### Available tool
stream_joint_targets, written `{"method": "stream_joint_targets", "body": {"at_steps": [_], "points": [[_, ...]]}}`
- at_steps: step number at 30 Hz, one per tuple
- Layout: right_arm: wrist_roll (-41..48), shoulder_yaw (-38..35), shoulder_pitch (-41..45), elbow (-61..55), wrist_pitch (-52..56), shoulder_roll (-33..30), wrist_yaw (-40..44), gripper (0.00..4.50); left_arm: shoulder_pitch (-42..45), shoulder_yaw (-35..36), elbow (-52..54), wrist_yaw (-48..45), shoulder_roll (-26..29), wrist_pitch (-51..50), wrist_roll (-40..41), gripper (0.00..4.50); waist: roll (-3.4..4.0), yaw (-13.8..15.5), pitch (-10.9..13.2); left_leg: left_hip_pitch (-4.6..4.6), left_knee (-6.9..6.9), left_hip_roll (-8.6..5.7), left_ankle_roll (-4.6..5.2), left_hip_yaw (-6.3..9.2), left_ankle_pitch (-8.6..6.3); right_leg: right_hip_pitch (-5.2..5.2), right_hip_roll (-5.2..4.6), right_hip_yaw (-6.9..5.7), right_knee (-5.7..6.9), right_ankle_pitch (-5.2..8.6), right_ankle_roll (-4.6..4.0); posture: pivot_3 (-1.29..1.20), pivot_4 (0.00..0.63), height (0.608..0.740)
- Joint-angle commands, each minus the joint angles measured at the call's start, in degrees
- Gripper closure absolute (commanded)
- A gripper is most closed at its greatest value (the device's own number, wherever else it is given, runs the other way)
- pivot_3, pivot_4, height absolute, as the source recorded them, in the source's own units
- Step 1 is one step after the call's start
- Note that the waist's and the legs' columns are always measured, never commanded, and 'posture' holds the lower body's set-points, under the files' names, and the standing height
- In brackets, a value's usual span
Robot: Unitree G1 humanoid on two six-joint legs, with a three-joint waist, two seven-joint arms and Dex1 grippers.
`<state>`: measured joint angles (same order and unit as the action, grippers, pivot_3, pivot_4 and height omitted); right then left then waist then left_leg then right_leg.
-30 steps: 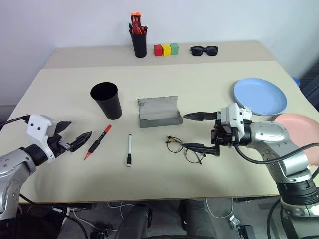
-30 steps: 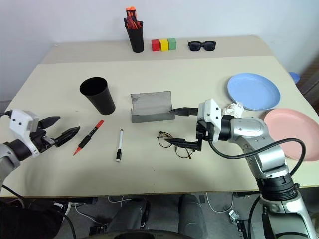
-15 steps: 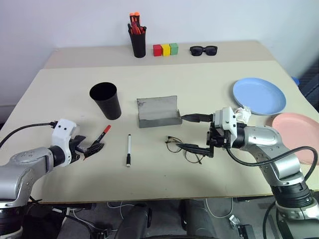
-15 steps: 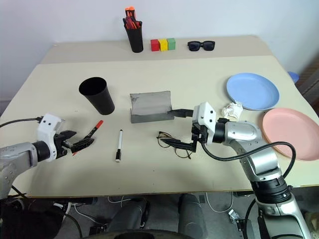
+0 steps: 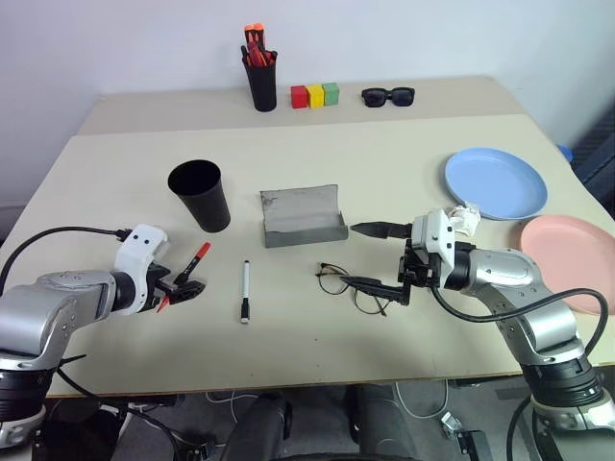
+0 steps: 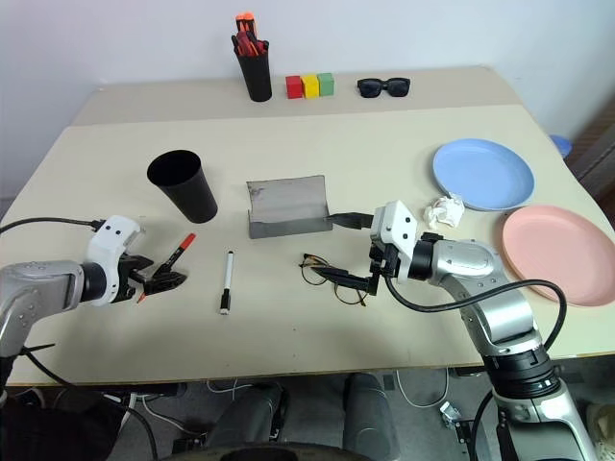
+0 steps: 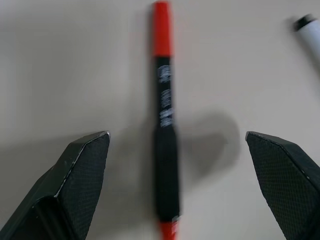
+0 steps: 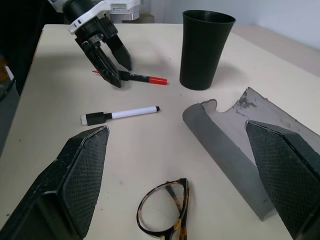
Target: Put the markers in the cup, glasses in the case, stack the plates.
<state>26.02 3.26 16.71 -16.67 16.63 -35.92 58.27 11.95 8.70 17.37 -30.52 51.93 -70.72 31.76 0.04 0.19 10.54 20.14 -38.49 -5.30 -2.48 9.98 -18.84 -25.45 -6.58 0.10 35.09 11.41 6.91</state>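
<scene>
Left gripper [image 5: 183, 286]: open, astride red marker [image 5: 189, 268], long axis diagonal. Black cup [image 5: 201, 195]: upright, contents unseen. White marker [image 5: 244, 290]: capped end nearest. Grey case [image 5: 302, 216]: open, empty. Glasses [image 5: 354, 286]: on table [image 5: 384, 154]. Right gripper [image 5: 367, 255]: open, above glasses.

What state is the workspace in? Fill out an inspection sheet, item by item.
Surface: beige table, a seam across the back.
Job's things: red marker and white marker lying flat; black cup upright; glasses before the open grey case; blue plate and pink plate side by side, unstacked.
Clutter: pen holder, coloured blocks, sunglasses, crumpled paper.
Grippers: left gripper open, straddling the red marker; right gripper open by the glasses.
Cables: black cable at the left arm.
Surroundings: white wall.
</scene>
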Motion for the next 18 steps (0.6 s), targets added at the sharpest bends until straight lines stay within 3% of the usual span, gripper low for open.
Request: {"method": "stream_joint_targets", "body": {"at_steps": [1,4,11,12,18], "points": [[0.29,-0.57,0.67,-1.75,-0.73,0.32,-0.29,0.02,0.98,0.3,1.46,0.83,0.89,-4.12,-0.08,0.0,0.0,-0.03,0.0,-0.01,0.02,0.0,-0.01,0.0,0.0,0.0,0.0,0.0,0.0,0.0,0.0,0.0,0.15,0.74],[0.06,-0.18,0.97,-1.53,-0.78,0.61,-0.37,0.0,0.48,-0.49,0.04,1.37,-0.68,-5.49,-0.29,0.78,0.0,0.0,0.0,-0.09,0.17,0.0,-0.06,-0.04,0.03,0.0,0.0,0.06,-0.02,0.0,0.0,0.0,0.15,0.74],[-0.33,-0.29,1.12,-1.34,-0.74,0.78,-0.36,0.0,1.42,0.9,2.09,1.85,-3.26,-8.36,0.67,4.25,0.0,0.22,-0.02,-0.22,0.29,0.0,-0.09,-0.17,0.05,0.01,-0.01,0.23,-0.02,0.0,0.0,0.0,0.15,0.74],[-0.47,-0.27,1.08,-1.18,-0.88,0.8,-0.33,0.0,1.55,0.78,2.45,1.42,-3.1,-8.37,0.9,4.48,0.0,0.26,-0.02,-0.23,0.29,0.0,-0.09,-0.17,0.05,0.02,-0.01,0.23,-0.01,0.0,0.0,0.0,0.15,0.74],[-0.67,-0.64,1.46,0.04,-1.12,0.53,0.32,0.0,0.0,2.2,9.18,-7.76,-1.22,0.95,4.56,4.48,-0.06,0.21,0.02,-0.21,0.29,0.01,-0.1,-0.18,0.06,0.0,-0.01,0.23,-0.03,0.0,0.0,0.0,0.15,0.74]]}}
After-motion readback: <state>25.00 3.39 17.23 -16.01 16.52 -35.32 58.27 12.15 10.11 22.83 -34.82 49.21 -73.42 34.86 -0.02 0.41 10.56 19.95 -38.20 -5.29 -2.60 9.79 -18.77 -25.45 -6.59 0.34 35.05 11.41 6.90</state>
